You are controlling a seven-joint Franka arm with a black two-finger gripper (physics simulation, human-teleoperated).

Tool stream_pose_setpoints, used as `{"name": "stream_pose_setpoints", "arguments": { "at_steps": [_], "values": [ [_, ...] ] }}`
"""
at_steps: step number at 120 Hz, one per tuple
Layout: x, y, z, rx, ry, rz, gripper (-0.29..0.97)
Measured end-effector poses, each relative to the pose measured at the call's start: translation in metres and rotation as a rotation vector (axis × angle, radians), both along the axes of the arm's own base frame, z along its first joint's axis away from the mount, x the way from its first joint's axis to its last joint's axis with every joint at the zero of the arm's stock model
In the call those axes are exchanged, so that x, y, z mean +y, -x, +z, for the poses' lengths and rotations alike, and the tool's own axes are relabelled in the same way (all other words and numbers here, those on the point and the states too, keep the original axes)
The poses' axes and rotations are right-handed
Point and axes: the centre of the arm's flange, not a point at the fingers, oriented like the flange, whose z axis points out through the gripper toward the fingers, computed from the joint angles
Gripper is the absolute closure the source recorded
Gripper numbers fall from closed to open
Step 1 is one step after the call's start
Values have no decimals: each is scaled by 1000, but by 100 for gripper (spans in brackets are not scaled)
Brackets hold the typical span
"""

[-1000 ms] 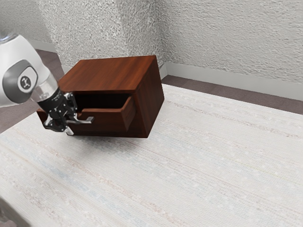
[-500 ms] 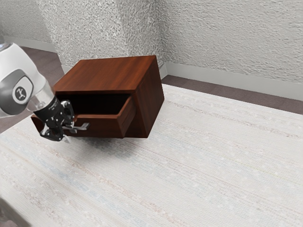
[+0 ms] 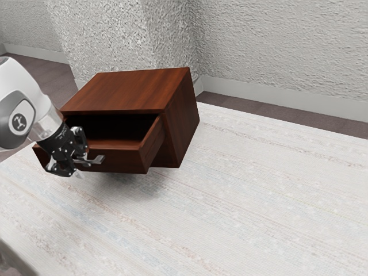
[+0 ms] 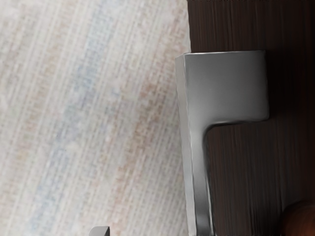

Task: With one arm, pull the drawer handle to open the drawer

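We are reaching in from the exterior view's left with our white arm [image 3: 22, 114], which is angling down toward the front of the furniture. At its end our black fingers [image 3: 71, 163] are standing open around the handle [image 3: 95, 159], a silver bar whose free end is sticking out past them toward the exterior view's right. The handle is sitting on the front of the drawer [image 3: 123, 156], and the drawer is standing partly open: its front is jutting forward of the carcass, and a dark gap is showing above it under the top panel. Moving rightward, we are seeing the cabinet [image 3: 135, 89] that houses the drawer, a dark reddish wooden box that is resting on the pale woven surface [image 3: 241, 201] near its far edge, with its shadow lying on the surface just under the drawer. Behind the cabinet a rough grey wall [image 3: 276, 40] is rising, and a strip of brown floor [image 3: 287, 112] is running between the wall and the surface toward the exterior view's right. In the wrist view we are looking down past our hand at the handle [image 4: 221, 88] from very close: its flat grey foot is lying against the dark wood grain of the drawer [image 4: 246, 172], and its thin bar is running along the edge of that front, with the pale surface [image 4: 88, 118] lying beyond it. A rounded brown shape is peeking in beside the drawer front, and we cannot tell what it is.
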Motion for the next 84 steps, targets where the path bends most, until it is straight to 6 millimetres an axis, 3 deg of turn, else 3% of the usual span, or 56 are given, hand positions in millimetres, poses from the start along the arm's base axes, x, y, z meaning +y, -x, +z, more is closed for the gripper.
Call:
{"name": "stream_pose_setpoints", "arguments": {
  "at_steps": [84],
  "values": [
    [-12, 10, 1, -20, -22, -13, 48]
  ]
}}
